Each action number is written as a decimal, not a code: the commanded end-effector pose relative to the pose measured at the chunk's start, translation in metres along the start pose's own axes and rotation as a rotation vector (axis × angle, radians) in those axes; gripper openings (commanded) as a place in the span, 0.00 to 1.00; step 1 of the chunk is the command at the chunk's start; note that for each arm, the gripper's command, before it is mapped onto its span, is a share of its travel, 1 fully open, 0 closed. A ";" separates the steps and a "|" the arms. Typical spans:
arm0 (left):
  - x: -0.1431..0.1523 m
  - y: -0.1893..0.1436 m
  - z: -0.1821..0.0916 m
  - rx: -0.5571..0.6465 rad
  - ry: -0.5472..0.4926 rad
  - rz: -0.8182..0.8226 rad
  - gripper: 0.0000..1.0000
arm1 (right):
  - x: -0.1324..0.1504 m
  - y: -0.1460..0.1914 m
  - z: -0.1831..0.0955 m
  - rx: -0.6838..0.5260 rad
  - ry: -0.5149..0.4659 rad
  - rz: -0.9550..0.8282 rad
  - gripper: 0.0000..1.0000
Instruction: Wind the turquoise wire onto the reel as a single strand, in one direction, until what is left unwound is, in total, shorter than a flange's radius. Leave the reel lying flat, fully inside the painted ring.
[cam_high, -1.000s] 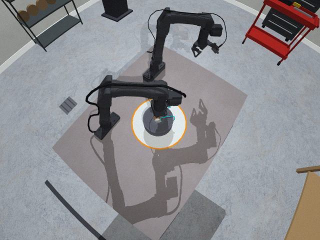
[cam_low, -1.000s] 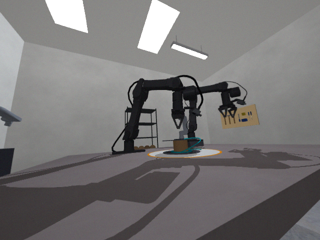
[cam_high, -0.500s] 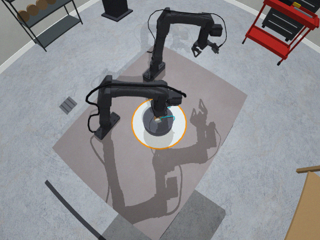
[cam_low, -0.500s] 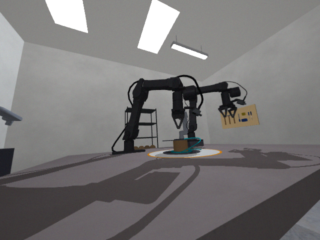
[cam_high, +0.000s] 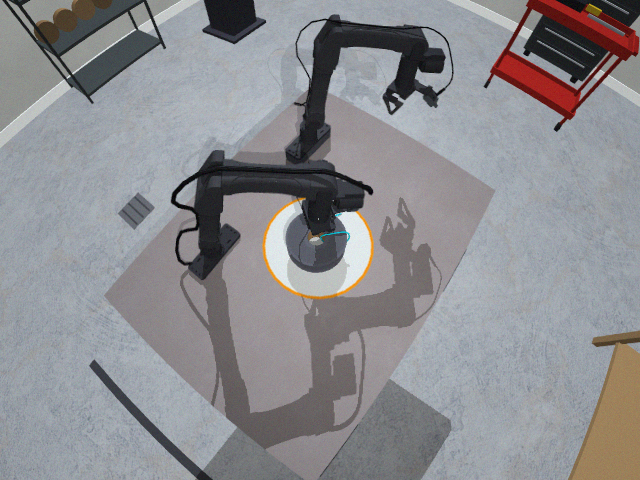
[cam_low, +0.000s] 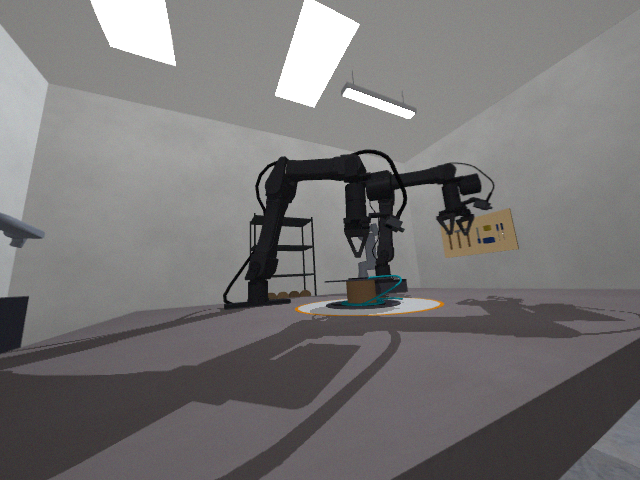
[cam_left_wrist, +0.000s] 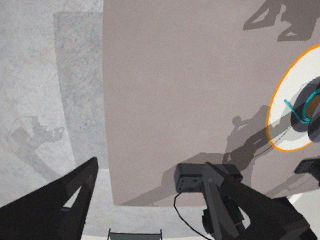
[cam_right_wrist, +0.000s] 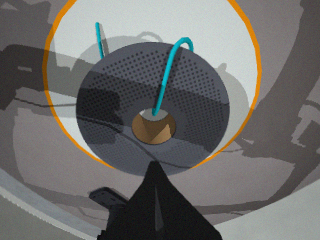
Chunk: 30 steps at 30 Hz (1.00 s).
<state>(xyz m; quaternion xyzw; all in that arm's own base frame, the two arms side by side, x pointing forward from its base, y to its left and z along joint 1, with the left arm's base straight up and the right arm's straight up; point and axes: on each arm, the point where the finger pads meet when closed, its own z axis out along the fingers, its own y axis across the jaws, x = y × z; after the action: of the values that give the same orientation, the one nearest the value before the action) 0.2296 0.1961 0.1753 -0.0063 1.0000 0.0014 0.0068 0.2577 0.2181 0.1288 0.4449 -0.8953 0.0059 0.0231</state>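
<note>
One reel as landmark: one turquoise wire at it, one ring around. Two grippers: right gripper above it, pressed together, empty; left gripper well apart, spread.

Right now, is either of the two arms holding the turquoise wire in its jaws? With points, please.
No, the right arm's jaws are shut on nothing above the reel (cam_right_wrist: 107, 145), and the left arm's (cam_left_wrist: 157, 165) stand open.

The reel's flange looks like matt, perforated dark plastic; its core resembles smooth brown wood; the wire seems plastic-coated.
</note>
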 end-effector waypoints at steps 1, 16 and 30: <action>-0.006 0.001 -0.018 -0.043 -0.043 0.005 1.00 | -0.013 -0.003 -0.007 0.010 -0.048 0.003 0.00; -0.006 0.001 -0.018 -0.043 -0.043 0.005 1.00 | -0.045 -0.010 -0.041 0.074 -0.370 0.048 0.00; -0.006 0.001 -0.018 -0.043 -0.043 0.005 1.00 | -0.071 -0.016 -0.175 0.159 -1.073 0.132 0.00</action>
<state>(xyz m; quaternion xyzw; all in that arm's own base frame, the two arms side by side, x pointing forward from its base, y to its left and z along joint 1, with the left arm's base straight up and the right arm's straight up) 0.2296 0.1961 0.1753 -0.0063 1.0000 0.0014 0.0068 0.2991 0.2537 0.2639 0.3632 -0.8428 -0.1157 -0.3799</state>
